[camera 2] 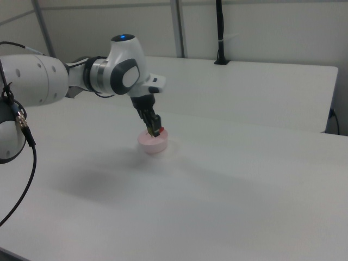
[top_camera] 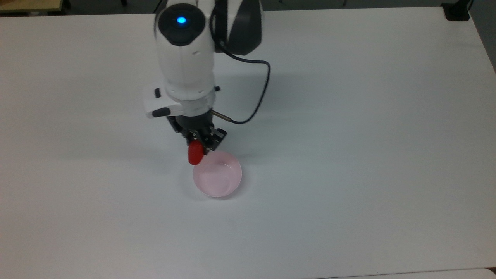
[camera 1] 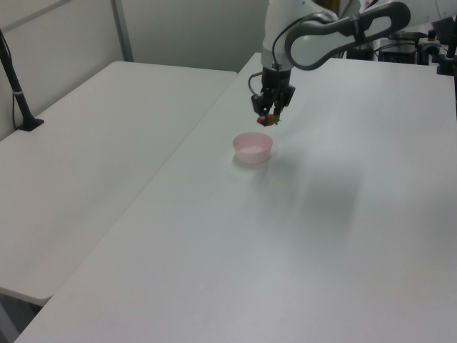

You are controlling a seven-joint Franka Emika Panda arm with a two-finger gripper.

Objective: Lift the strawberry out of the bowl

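The strawberry (top_camera: 195,152) is small, bright red and elongated, lying roughly level with its rounded tip to one side, pinched between the fingers of the claw (top_camera: 200,144). In the left view it (camera 1: 268,120) hangs in the air above the bowl, clear of the rim, with a trace of green at its side. The bowl (top_camera: 217,174) is a small, round, pale pink dish with smooth plain walls, standing upright on the white table (top_camera: 348,155), its inside bare. In the top view the strawberry overlaps the bowl's far left rim.
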